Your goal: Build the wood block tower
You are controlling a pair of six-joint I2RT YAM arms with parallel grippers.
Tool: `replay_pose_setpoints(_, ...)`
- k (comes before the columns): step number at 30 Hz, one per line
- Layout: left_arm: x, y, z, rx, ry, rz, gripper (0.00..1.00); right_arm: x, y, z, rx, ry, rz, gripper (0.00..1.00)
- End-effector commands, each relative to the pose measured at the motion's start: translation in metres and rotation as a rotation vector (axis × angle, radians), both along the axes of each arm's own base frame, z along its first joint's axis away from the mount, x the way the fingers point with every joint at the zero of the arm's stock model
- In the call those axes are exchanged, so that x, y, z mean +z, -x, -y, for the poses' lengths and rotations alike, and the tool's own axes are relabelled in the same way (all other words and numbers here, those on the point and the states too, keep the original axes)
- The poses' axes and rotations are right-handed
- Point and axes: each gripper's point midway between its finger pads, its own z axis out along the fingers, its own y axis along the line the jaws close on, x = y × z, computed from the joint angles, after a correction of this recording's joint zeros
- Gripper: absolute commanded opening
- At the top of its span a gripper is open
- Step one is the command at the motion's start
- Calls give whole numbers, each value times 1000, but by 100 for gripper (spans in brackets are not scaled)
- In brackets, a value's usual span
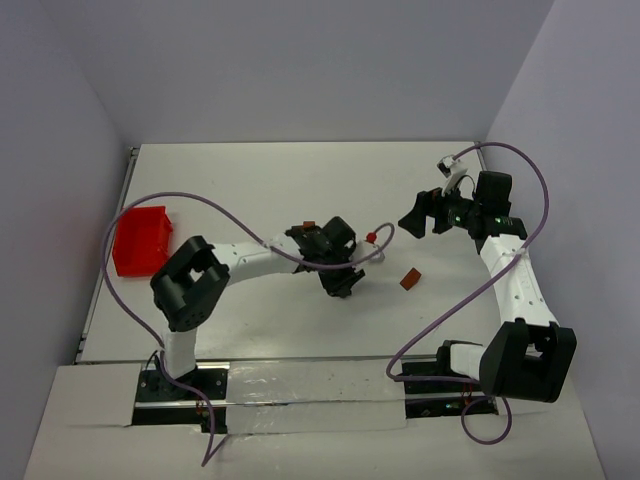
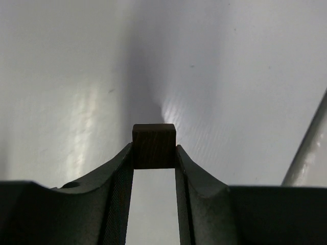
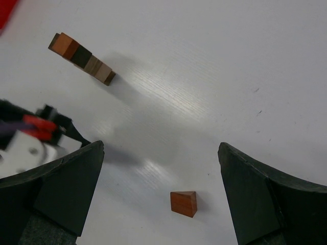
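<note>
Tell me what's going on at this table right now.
A tower of small wooden blocks is being built. The left tool is clamped on a dark brown wooden cube. The multi-coloured wooden block tower stands several blocks high. The right tool is wide open and holds nothing. It hangs above a loose reddish-brown wooden wedge lying on the white table.
</note>
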Motion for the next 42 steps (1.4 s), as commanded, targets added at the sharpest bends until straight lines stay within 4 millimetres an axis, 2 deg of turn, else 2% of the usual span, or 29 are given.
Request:
replay_pose_setpoints(1, 140, -31, -2, -167, 369, 67, 21, 13, -6, -1, 31, 8, 50, 100)
replay_pose_setpoints(2, 158, -34, -5, -191, 402, 101, 23, 13, -6, -1, 33, 6, 49, 100)
replay_pose_setpoints(3, 180, -39, -15, -218, 452, 115, 24, 12, -7, -1, 35, 3, 45, 100)
replay_pose_setpoints(5, 202, -44, -34, -234, 488, 137, 23, 10, -9, -2, 33, -4, 38, 100)
replay_pose_setpoints(8, 225, -43, -54, -280, 537, 177, 22, 7, -10, -5, 41, -16, 25, 100)
replay_pose_setpoints(12, 241, -49, -83, -260, 566, 187, 19, 6, -11, -6, 48, -19, 19, 100)
replay_pose_setpoints(14, 240, -58, -97, -228, 560, 200, 16, 5, -12, -8, 54, -20, 14, 100)
replay_pose_setpoints(16, 230, -75, -113, -230, 492, 278, 14, 5, -13, -8, 57, -17, 13, 100)
replay_pose_setpoints(18, 211, -77, -127, -247, 384, 286, 12, 3, -14, -8, 58, -16, 2, 100)
replay_pose_setpoints(20, 194, -94, -143, -252, 279, 338, 11, 3, -15, -9, 65, -7, -5, 100)
replay_pose_setpoints(22, 185, -102, -149, -263, 241, 349, 12, 3, -16, -9, 67, -3, -12, 100)
replay_pose_setpoints(30, 160, -121, -149, -274, 188, 343, 20, 0, -17, -9, 77, 21, -29, 100)
replay_pose_setpoints(42, 140, -132, -132, -280, 119, 292, 24, -1, -20, -10, 80, 34, -42, 100)
